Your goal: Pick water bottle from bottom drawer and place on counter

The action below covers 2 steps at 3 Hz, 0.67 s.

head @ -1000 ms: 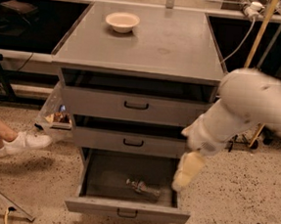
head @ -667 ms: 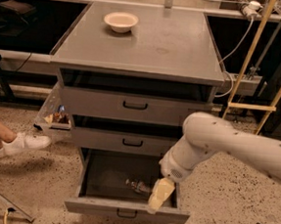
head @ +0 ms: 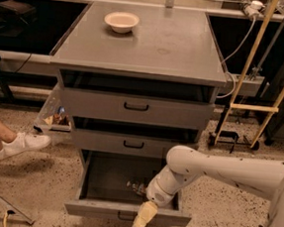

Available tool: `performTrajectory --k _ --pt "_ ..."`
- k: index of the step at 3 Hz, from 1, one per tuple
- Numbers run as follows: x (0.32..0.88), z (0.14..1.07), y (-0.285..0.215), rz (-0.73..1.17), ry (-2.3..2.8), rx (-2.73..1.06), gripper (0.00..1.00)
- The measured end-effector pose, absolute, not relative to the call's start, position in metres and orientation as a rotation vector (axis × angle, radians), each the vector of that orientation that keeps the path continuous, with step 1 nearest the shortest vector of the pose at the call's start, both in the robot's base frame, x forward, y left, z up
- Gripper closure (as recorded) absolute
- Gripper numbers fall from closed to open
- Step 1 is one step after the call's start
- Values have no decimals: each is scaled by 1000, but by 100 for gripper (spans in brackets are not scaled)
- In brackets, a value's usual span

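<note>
The bottom drawer (head: 107, 178) is pulled open, with its low front panel nearest me. The water bottle (head: 136, 186) lies on the drawer floor near the middle right, small and clear, partly hidden behind my arm. My gripper (head: 142, 219) hangs down at the drawer's front panel, just in front of and below the bottle, and holds nothing that I can see. The counter (head: 160, 45) is the flat grey top of the cabinet, with a white bowl (head: 121, 21) at its back left.
Two upper drawers (head: 135, 107) stand slightly ajar. A clear bin (head: 55, 116) hangs on the cabinet's left side. A person's leg with a white shoe (head: 22, 144) lies at left. A yellow frame (head: 253, 90) and cables stand at right.
My arm has swung from the right of the cabinet leftward and down; the gripper now hangs at the bottom drawer's front panel. The bottle has not moved.
</note>
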<state>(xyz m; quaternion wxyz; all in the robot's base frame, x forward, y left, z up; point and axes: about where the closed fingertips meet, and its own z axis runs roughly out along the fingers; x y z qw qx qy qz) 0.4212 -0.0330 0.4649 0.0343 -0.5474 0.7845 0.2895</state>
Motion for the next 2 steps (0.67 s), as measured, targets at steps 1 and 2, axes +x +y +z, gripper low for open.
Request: performTrajectory --k 1,2 --pt "421 465 -33 891 2412 -1684 0" --pt "441 470 -40 820 2329 -1671 0"
